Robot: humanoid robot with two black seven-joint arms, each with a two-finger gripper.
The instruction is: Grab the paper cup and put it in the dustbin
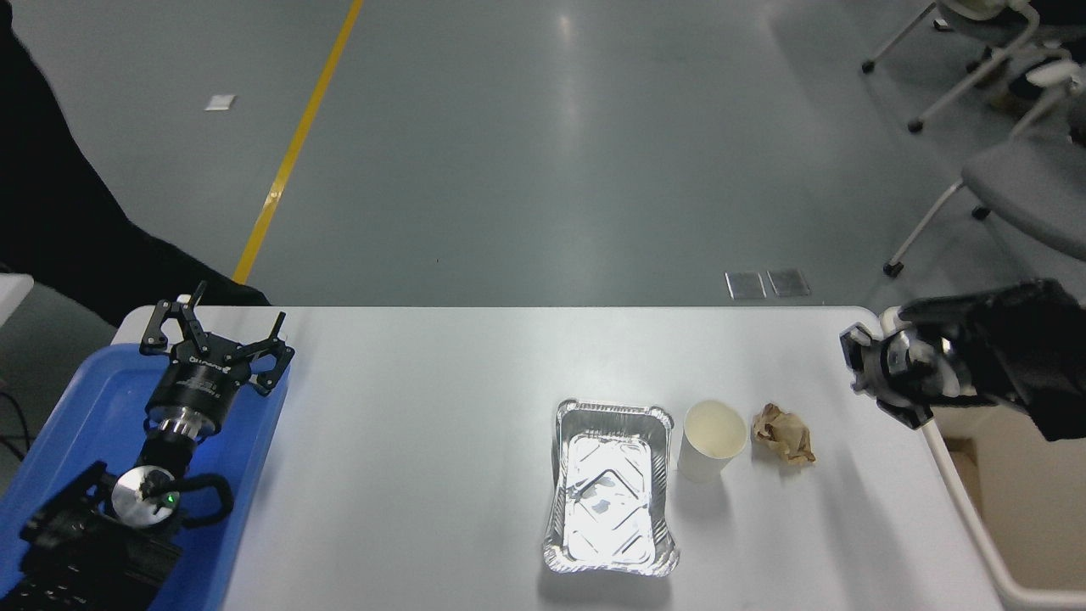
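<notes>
We log: paper cup (pixel 711 441) upright on bench (pixel 424 441), ungrasped | right pincer (pixel 882 382) state indeterminable | dustbin (pixel 976 526) placement pending

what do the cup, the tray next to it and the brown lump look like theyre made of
Paper cup: looks like matte white paper, cream inside, with a rolled rim. Foil tray: thin aluminium foil by its look, mirror-bright with embossed ridges and a crinkled edge. Brown lump: probably crumpled kraft paper, dull and creased.
</notes>
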